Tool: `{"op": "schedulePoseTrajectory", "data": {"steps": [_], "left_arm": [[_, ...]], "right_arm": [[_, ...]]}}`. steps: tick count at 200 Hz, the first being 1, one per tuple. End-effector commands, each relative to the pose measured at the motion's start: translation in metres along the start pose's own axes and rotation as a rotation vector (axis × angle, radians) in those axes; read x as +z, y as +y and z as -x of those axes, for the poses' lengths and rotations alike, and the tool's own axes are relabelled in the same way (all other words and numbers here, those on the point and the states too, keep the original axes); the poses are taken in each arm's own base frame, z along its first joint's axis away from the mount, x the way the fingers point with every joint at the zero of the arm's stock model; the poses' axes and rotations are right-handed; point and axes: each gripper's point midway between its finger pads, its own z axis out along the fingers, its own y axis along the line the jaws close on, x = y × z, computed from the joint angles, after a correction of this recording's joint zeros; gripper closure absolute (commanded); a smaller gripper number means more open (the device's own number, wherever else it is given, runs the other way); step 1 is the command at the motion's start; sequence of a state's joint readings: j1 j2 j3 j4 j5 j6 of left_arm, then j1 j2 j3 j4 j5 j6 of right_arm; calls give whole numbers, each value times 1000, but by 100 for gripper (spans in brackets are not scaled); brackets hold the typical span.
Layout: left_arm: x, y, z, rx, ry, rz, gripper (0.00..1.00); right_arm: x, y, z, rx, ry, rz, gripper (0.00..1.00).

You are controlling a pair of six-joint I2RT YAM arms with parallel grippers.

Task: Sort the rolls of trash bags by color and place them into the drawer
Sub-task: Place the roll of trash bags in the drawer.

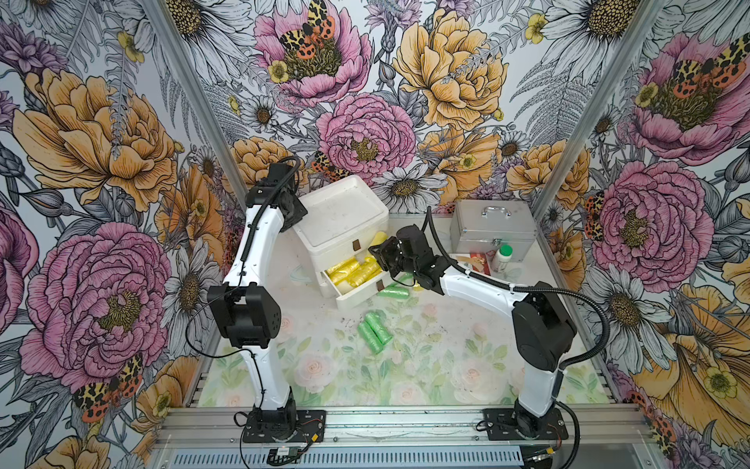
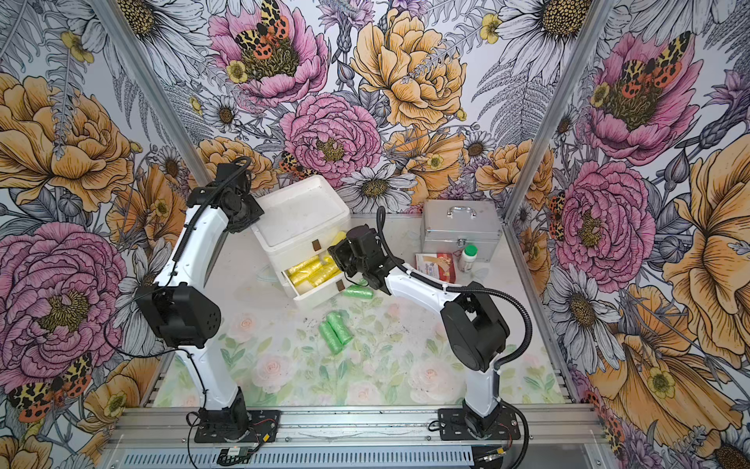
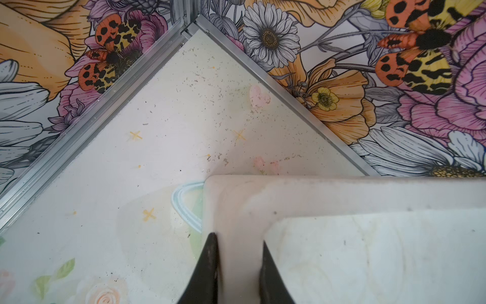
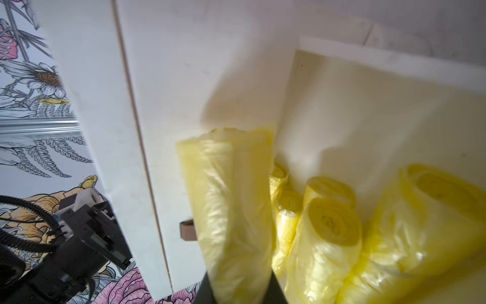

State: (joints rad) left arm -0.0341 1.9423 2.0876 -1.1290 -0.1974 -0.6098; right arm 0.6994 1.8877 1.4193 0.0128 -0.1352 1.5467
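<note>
The right gripper [image 4: 238,288] grips a yellow roll [image 4: 231,200] just above the open drawer [image 1: 354,295], where other yellow rolls [image 1: 352,270] lie crowded; released this high, or onto that pile, it could tumble over the drawer's wall onto the table [image 1: 446,345]. The left gripper [image 3: 238,243] pinches the cabinet [image 3: 302,192] rim, and a slip there could shift the cabinet. Green rolls [image 1: 375,331] lie on the table
</note>
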Motion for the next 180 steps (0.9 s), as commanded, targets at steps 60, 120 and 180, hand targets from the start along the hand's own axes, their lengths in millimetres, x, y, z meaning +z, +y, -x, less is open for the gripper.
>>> {"op": "schedulePoseTrajectory", "data": {"steps": [60,120,180], "left_arm": [[48,-39,-92,-113,408,-142,100],[44,-40,-89,-115,400,-148,100],[46,-40,-89,-116,401,-144,100]], "right_arm": [[20,16,-9,51,26,30,47],[9,26,-20,19,63,39,30],[-59,41,2,-132,-29,87,32]]}}
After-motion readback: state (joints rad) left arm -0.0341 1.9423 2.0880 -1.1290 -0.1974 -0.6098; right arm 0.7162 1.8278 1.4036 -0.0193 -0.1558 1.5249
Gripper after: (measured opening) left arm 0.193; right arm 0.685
